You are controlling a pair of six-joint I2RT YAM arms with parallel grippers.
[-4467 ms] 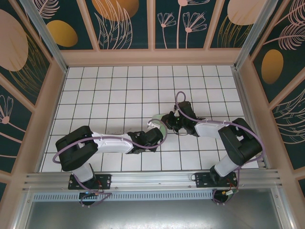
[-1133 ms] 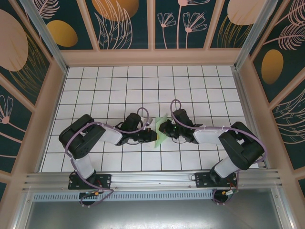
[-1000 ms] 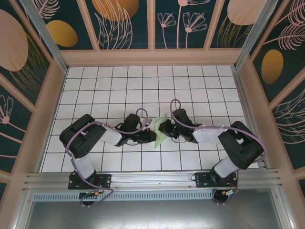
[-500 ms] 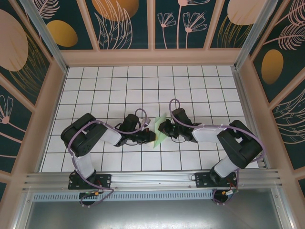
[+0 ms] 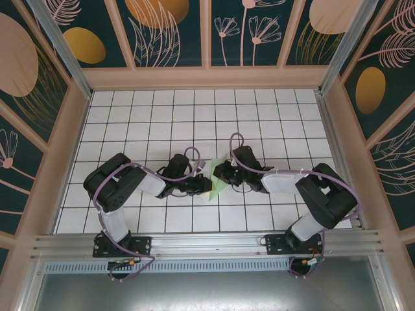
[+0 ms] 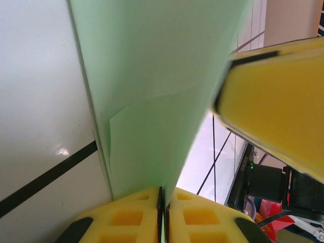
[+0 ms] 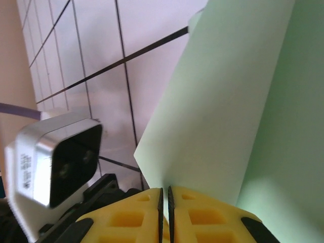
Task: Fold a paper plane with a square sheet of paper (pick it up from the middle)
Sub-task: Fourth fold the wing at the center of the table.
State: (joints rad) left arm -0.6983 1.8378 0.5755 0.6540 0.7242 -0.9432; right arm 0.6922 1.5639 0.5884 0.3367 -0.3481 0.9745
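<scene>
The square sheet of paper (image 5: 218, 188) is pale mint-green and folded into a slim pointed shape, standing on edge at the table's middle between both grippers. From the left, my left gripper (image 5: 207, 183) is shut on its edge. The left wrist view shows the paper (image 6: 152, 76) rising from between the yellow pads of the left gripper (image 6: 163, 190), with layered folds along its left side. Opposite, my right gripper (image 5: 221, 173) is shut on the paper's other side. In the right wrist view the paper (image 7: 228, 101) runs up out of the closed right gripper (image 7: 165, 190).
The white gridded table (image 5: 162, 123) is walled by beige rails and patterned panels (image 5: 207, 39). One yellow finger of the right gripper (image 6: 273, 101) looms close in the left wrist view. The left wrist camera housing (image 7: 55, 157) sits close to the right gripper.
Since 4.5 s ago the left arm has swung round to hold the paper from the left. Over the last second both grippers and the paper barely moved.
</scene>
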